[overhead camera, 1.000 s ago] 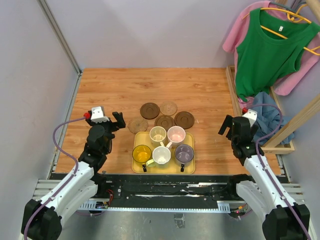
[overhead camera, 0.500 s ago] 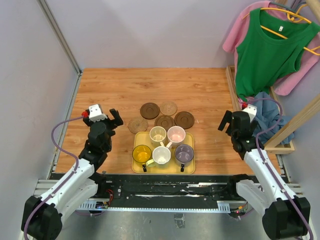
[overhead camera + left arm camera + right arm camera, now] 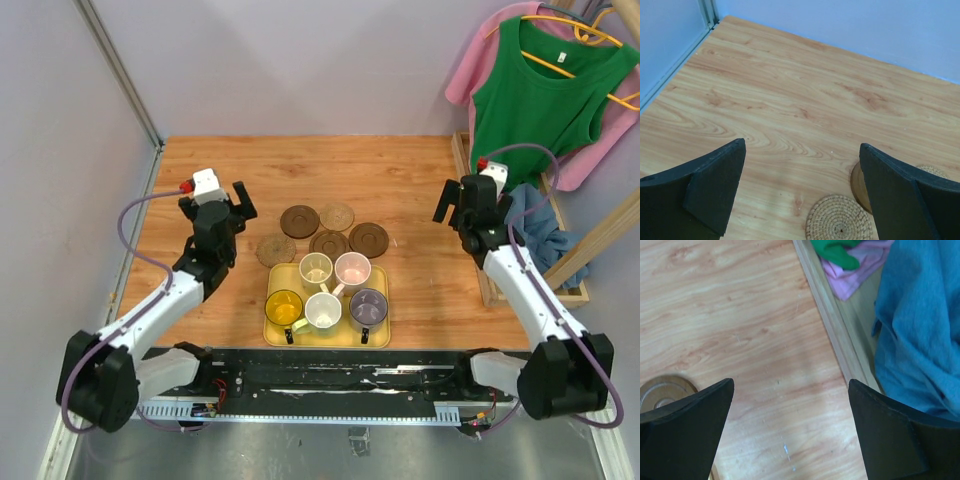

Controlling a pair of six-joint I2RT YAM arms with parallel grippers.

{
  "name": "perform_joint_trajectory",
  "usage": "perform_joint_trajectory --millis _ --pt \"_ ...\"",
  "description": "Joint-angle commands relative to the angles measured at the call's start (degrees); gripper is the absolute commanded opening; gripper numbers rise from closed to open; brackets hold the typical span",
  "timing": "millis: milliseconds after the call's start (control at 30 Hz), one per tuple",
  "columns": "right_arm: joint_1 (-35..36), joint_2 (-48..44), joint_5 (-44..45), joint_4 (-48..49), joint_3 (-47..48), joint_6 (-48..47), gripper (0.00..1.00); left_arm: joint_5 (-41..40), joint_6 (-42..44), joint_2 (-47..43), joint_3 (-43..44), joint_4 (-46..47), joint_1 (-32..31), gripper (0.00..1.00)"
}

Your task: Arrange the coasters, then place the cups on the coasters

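Nearest the arm bases, the five cups (image 3: 323,311) stand upright on the yellow tray (image 3: 344,336), front-row handles pointing nearward, while just beyond, the coasters (image 3: 328,243) lie flat in a left-to-right cluster, with the left gripper (image 3: 801,145) and right gripper (image 3: 790,382) spread wide, empty.

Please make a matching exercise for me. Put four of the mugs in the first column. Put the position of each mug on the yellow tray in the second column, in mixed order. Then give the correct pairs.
In the top view the far row is above and the near row is below.

Column A
1. see-through yellow handled mug
2. grey-purple handled mug
3. pale pink handled mug
4. pale cream-green handled mug

Column B
a. far row of the yellow rectangular tray, right
b. near row, left end
c. far row, left
d. near row, right end

Pairs: 1-b; 2-d; 3-a; 4-c
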Motion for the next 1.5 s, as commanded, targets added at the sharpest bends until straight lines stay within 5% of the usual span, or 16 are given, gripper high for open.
perform_joint_trajectory --millis 0,367,600,767,967,1133,1233,1333,1400,1467 --pt "0.31 6.17 3.75 -3.43 7.24 -2.86 0.98 -0.87 2.03 8.35 8.22 -2.86 0.02 1.00" --pt "0.40 16.14 5.63 -9.38 16.69 -7.11 0.98 8.65 1.06 12.61 8.52 -6.05 -0.05 0.69" --pt "0.89 13.87 3.06 -7.98 15.25 -9.54 0.98 9.49 -0.89 11.03 6.00 -8.13 -0.03 0.37" --pt "1.62 16.32 6.06 -14.42 19.47 -9.73 0.98 11.26 -2.05 9.76 4.40 -7.11 0.02 0.37" --pt "1.85 20.29 9.64 -23.27 23.82 -7.48 0.98 12.45 -2.06 10.01 3.45 -6.58 -0.01 0.61" --pt "1.74 18.56 -3.38 -18.82 20.05 -6.13 0.98 13.53 -1.53 10.73 2.79 -5.65 -0.04 0.66" --pt "1.63 18.35 -14.56 -12.09 17.36 -6.18 0.98 14.38 -1.68 11.44 2.16 -5.41 0.00 0.53" --pt "1.76 20.46 -22.77 -8.48 16.70 -4.46 0.99 14.99 -2.30 12.45 1.68 -5.71 -0.04 0.28" --pt "1.77 22.39 -26.75 -7.18 16.57 -3.29 0.83 15.97 -2.66 13.30 1.41 -5.81 -0.05 0.09" --pt "1.88 24.22 -30.04 -6.40 16.38 -1.83 0.54 17.50 -2.86 14.55 1.38 -5.68 -0.11 0.01"
